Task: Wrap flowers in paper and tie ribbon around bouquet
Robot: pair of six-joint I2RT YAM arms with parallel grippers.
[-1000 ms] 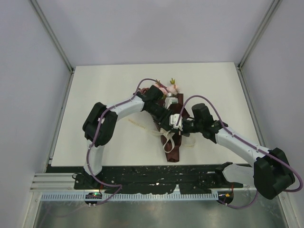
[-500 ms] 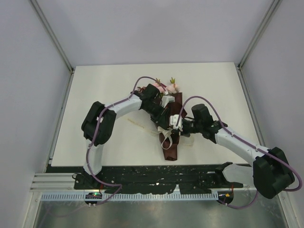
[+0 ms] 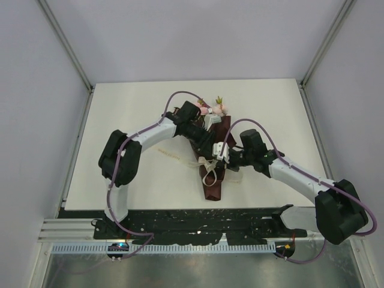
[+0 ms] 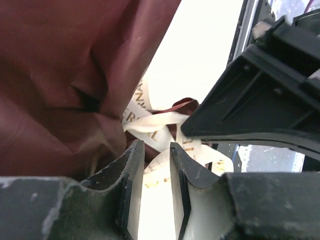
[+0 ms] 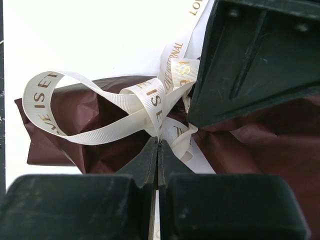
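One bouquet [image 3: 213,187], one ribbon [image 5: 152,97] (gold-lettered): right fingers [image 5: 145,160] pinch it, left fingers [image 4: 132,175] stand slightly parted.

2 white arms [image 3: 153,135], black joints, purple cables [image 3: 180,95].

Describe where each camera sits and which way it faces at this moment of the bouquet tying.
Top external: fixed above and behind the bases, looking down at the table; left arm, right arm and the bouquet show.
Left wrist: on the left arm, looking past its slightly parted jaws at paper and ribbon; the right arm's end at right.
Right wrist: looking past its jaws, shut on the ribbon, across the paper.
Both wrist views share the ribbon knot.
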